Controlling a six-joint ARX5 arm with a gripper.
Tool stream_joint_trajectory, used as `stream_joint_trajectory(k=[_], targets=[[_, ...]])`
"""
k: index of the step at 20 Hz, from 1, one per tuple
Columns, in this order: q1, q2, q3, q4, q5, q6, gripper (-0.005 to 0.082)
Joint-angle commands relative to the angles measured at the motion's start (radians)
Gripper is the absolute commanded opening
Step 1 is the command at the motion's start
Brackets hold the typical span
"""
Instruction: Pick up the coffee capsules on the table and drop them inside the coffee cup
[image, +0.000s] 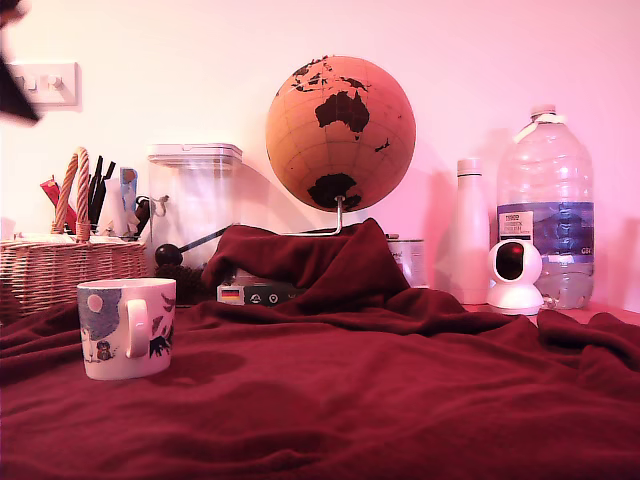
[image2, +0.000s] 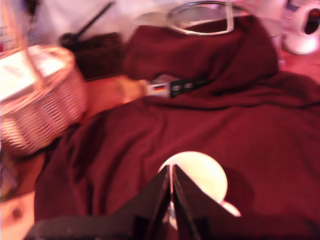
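The coffee cup (image: 125, 327) is a white mug with a blue-grey cartoon print. It stands upright on the red-draped table (image: 350, 410), at the exterior view's left, handle towards the camera. In the wrist view my gripper (image2: 171, 181) hangs above the cup (image2: 200, 172), its black fingers pressed together over the cup's white mouth. Nothing shows between the fingers. No coffee capsule is in view in either frame. A dark blur (image: 14, 95) at the exterior view's top left corner is part of the arm.
A wicker basket (image: 65, 270) stands behind the cup at the exterior view's left. A clear canister (image: 195, 215), a globe (image: 340, 133), a white bottle (image: 468, 235), a small white camera (image: 515, 275) and a water bottle (image: 545, 210) line the back. A small box (image2: 170, 88) peeks from the cloth.
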Motion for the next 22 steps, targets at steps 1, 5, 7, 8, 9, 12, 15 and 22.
stream_joint_trajectory(k=[1, 5, 7, 8, 9, 12, 15, 22], targets=[[0.007, -0.048, -0.066, 0.045, 0.002, -0.012, -0.0020], [0.007, -0.155, -0.205, 0.111, -0.040, -0.061, -0.0020], [0.007, -0.203, -0.257, 0.114, -0.062, -0.068, -0.0020], [0.007, -0.225, -0.280, 0.114, -0.070, -0.071, -0.0020], [0.007, -0.250, -0.307, 0.117, -0.074, -0.072, -0.0020], [0.007, -0.329, -0.380, 0.117, -0.074, -0.095, -0.0020], [0.007, -0.416, -0.427, 0.086, -0.075, -0.122, -0.0020], [0.032, -0.605, -0.500, -0.032, -0.093, -0.164, -0.0020]])
